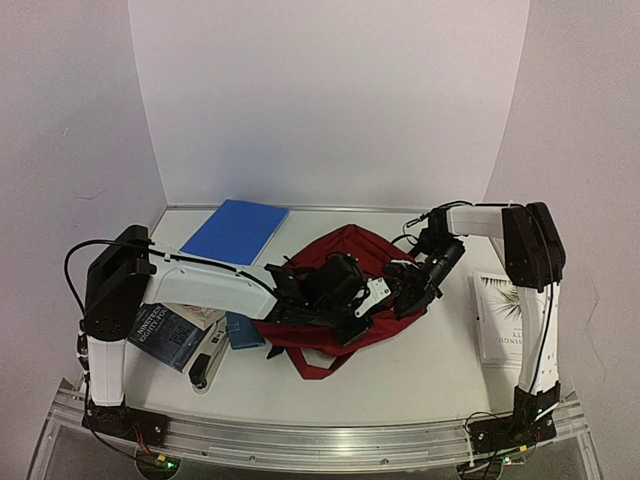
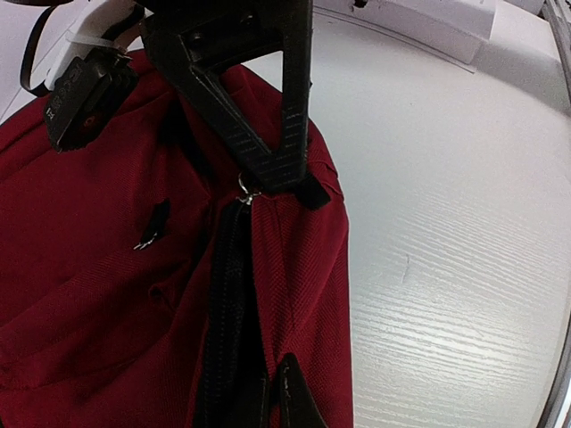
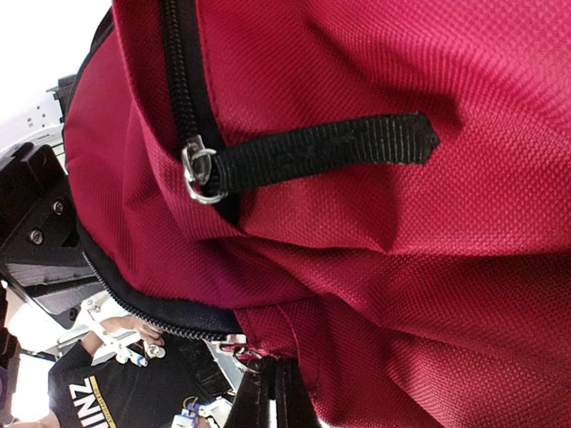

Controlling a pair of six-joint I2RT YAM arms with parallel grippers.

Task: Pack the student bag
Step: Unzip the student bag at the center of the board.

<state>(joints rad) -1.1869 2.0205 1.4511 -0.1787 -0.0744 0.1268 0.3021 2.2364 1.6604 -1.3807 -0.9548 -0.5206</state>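
Your left gripper is clamped shut on the red fabric of the student bag beside the zipper; use that as your anchor. In the right wrist view, the right gripper pinches the zipper pull tight: draw it steadily along the zipper, not upward. From above, the bag lies in the middle of the table, between both arms.

The student bag is coarse woven cloth.

Your white surface carries the red student bag centrally, a blue notebook far-left, a dark book near-left, a white book right.
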